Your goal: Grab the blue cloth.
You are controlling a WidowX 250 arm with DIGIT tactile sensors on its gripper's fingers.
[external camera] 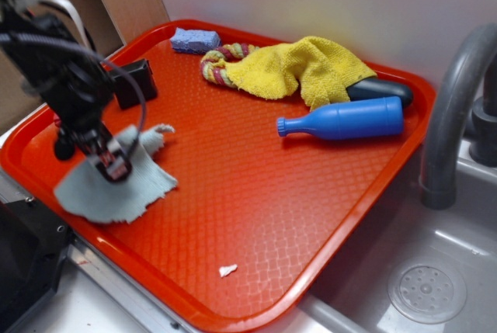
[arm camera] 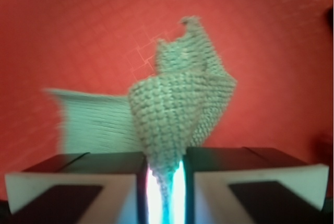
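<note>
At the worktop's left edge, the hand hangs over the red tray, its two pads pressed together on a fold of the blue cloth. The wrist view shows this plainly: the weave is bunched into a cone that narrows down into the thin slit between the pads, with the rest of the cloth fanning out above the tray. In the exterior view part of the cloth appears lifted and draped from the hand, while its lower edge looks to lie on or just over the tray; which one, I cannot tell.

Behind the hand sits a small black box. Toward the far edge lie a blue sponge, a striped rope partly under a yellow towel, then a blue bottle with a dark object just behind it. A white scrap lies near the front edge. At the right is a sink with a grey faucet.

The grab itself seems made; the step in hand is the lift. Next calls for a straight rise with the pinch held firm, since only a narrow fold is caught and thin fabric could slip out.
</note>
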